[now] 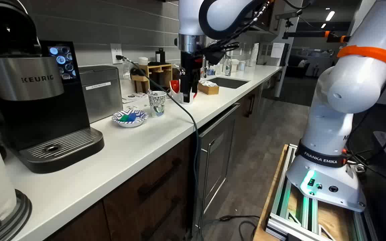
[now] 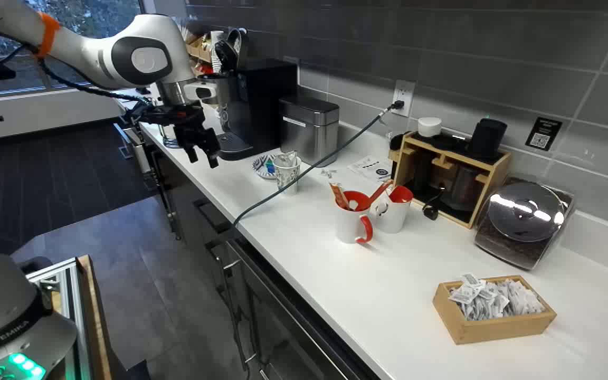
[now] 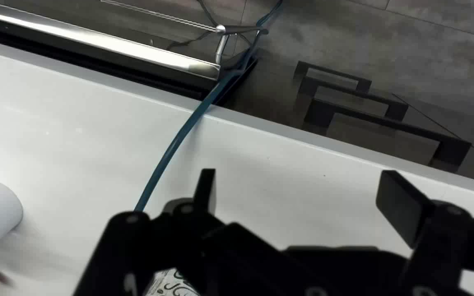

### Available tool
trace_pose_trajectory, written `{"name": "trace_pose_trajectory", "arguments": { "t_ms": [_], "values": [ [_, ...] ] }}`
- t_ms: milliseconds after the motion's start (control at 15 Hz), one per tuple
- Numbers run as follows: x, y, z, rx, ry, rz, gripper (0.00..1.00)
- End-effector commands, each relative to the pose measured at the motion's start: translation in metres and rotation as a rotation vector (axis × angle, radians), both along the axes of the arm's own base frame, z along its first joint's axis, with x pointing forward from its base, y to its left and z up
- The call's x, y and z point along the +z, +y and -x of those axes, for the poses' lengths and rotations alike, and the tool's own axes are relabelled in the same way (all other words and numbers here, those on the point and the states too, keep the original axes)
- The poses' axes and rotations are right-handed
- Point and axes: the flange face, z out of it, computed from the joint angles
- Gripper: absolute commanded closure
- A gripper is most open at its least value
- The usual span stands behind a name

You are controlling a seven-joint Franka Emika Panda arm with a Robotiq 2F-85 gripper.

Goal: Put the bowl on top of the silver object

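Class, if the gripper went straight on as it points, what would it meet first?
Probably the counter, near its front edge: in the wrist view, nothing else shows straight ahead of the gripper, though depth is unclear.

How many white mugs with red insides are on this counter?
2, in an exterior view: the front mug, and the rear mug close beside it, nearer the wooden rack. Others may be hidden.

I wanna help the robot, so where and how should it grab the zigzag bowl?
Probably by the rim of the bowl nearest the front edge of the counter; bring the gripper down from above to straddle it. The bowl sits upright, wide and shallow, with a flared rim. The patterned cup is close beside it and the silver box behind, so the front looks freer.
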Motion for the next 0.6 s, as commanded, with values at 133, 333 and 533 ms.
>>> {"name": "trace_pose_trajectory", "arguments": {
  "t_ms": [133,333,533],
  "values": [
    [0.000,0.000,0.000,0.000,0.001,0.000,0.00],
    [0.000,0.000,0.000,0.000,0.001,0.000,0.00],
    [0.004,0.005,-0.015,-0.084,0.017,-0.021,0.00]
  ]
}}
